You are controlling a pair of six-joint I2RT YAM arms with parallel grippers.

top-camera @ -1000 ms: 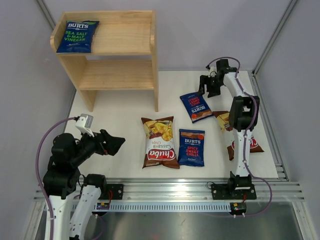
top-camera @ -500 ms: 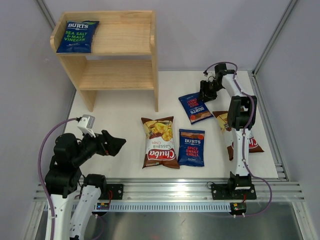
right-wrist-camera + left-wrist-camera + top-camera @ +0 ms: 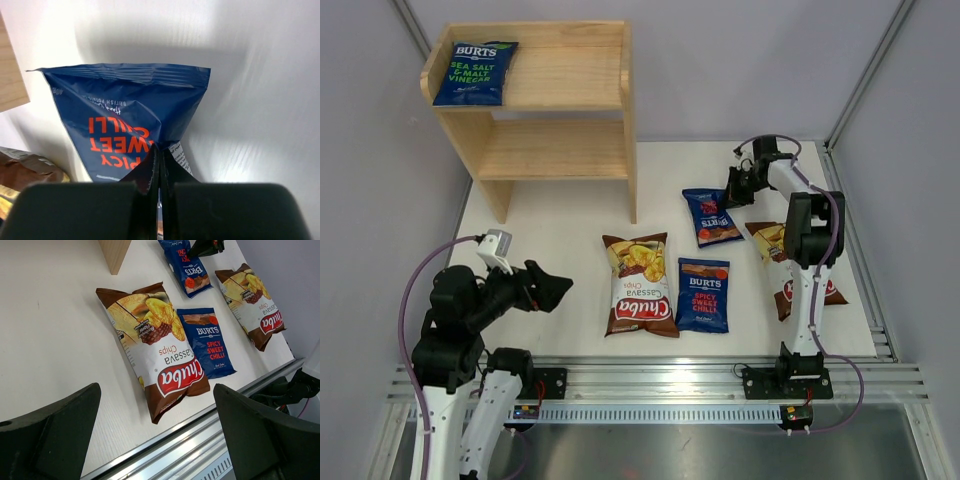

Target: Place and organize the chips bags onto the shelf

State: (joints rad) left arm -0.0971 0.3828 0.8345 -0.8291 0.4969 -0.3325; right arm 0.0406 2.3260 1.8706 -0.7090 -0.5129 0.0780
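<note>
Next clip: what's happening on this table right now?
One green-lettered Burts bag lies on the top tier of the shelf; the lower tier is bare. The right gripper is shut on an edge of the far Burts bag. The left gripper hovers open, holding nothing. The near Burts bag, middle Chuba bag and right Chuba bag lie on the table.
</note>
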